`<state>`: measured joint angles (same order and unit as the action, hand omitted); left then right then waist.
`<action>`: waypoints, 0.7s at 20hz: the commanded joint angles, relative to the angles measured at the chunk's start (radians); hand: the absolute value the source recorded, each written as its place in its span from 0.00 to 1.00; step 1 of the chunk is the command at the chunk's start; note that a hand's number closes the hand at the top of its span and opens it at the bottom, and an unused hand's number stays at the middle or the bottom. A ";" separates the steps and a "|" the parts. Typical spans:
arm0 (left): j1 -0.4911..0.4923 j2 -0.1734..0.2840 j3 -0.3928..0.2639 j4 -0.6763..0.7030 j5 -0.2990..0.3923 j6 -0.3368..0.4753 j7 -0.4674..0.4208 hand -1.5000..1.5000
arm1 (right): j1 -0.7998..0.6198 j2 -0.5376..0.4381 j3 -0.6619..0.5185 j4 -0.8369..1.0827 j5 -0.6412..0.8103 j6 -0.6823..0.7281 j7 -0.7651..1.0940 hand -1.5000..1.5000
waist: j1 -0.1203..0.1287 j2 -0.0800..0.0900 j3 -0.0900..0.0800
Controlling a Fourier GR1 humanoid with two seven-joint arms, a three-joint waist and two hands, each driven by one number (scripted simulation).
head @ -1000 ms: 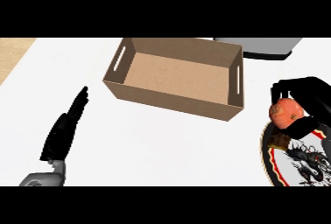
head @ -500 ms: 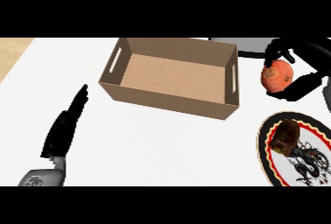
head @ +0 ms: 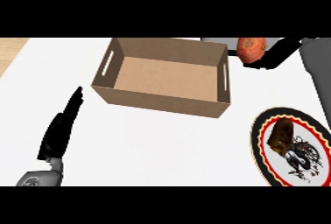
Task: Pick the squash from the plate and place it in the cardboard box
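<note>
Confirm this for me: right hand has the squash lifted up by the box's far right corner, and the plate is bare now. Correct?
Not quite. The head view shows the plate is not bare: a brown item lies on it. The rest holds: the right hand holds the squash by the cardboard box.

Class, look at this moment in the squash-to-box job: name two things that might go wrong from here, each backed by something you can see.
1. The squash, held by the right hand, is beyond the cardboard box's right wall, not over its opening. A release here would likely land it on the counter outside.
2. The squash appears close to that wall's top edge, so moving it across might clip the rim and shift the box.
3. The plate sits below the right forearm; a low return might brush it.
</note>
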<state>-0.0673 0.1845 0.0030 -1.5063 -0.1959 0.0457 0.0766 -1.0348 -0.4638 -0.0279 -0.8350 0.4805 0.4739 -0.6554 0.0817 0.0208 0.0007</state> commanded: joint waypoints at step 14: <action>-0.004 0.014 0.047 -0.014 0.012 -0.007 0.032 0.50 | -0.363 0.304 0.074 0.382 0.082 -0.076 0.070 1.00 | -0.044 -0.009 -0.001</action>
<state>-0.0348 0.1955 0.0364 -1.5371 -0.1821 0.0351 0.0881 -1.3495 -0.2216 0.0313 -0.5267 0.5336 0.4234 -0.5951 0.0417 0.0104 -0.0007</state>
